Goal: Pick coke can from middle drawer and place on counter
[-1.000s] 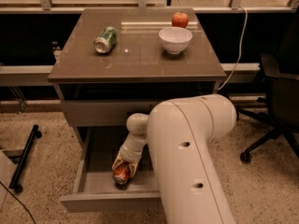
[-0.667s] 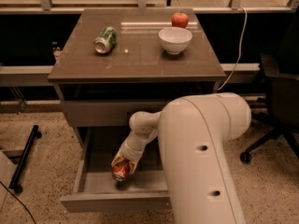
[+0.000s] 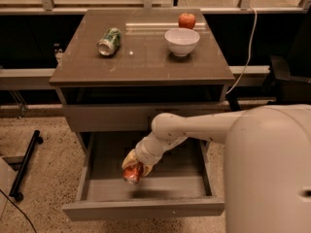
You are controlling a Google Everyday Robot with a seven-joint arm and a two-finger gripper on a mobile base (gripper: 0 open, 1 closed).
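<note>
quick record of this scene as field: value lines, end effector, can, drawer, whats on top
end effector: inside the open drawer, closed around the coke can
coke can: red, held, seems raised off the drawer floor, with a shadow under it
middle drawer: pulled out, nothing else visible inside
counter: coke can not on it yet
on counter: green can lying on its side at left, white bowl at right, apple behind the bowl

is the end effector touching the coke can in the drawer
Touching. The camera view shows the end effector over the open middle drawer, closed around the coke can.
</note>
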